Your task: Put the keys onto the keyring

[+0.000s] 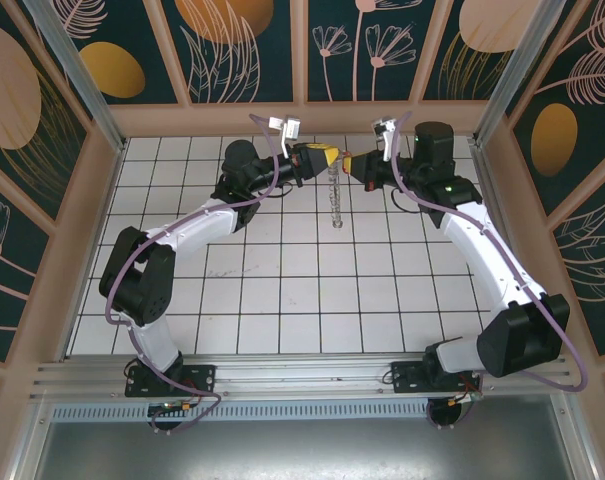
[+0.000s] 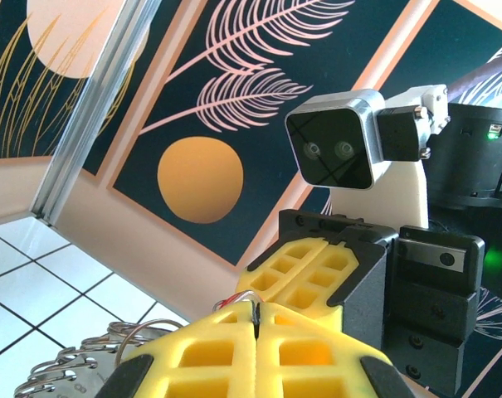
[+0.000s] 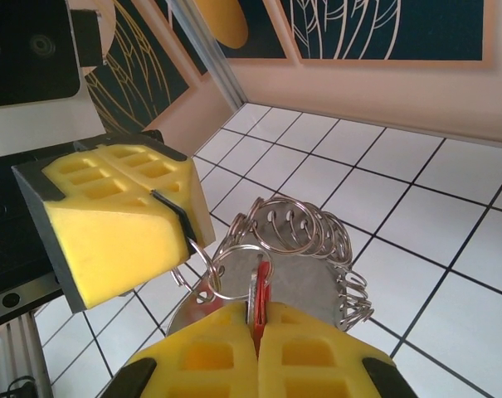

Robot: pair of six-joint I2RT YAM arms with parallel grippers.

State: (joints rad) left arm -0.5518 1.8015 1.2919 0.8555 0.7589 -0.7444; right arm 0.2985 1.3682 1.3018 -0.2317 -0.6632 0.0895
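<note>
Both grippers meet tip to tip above the far middle of the table. My left gripper (image 1: 325,157) is shut on a thin wire keyring (image 3: 239,246); its yellow fingers (image 3: 126,224) sit at the upper left of the right wrist view. My right gripper (image 3: 257,311) is shut on a red key (image 3: 262,292) with a silver blade beside it. The key's head sits in that keyring. Below the ring hangs a round metal disc (image 3: 317,286) edged with several more rings (image 3: 304,222); from above it dangles as a silvery string (image 1: 334,200). In the left wrist view my left gripper (image 2: 255,313) pinches the wire, facing the right fingers (image 2: 313,274).
White tiled table (image 1: 282,300) lies below the raised grippers. Patterned walls (image 1: 252,50) and a metal post (image 1: 72,70) enclose the back and sides. The right wrist camera (image 2: 333,149) hangs close above the right gripper. Loose rings (image 2: 85,361) dangle at the lower left.
</note>
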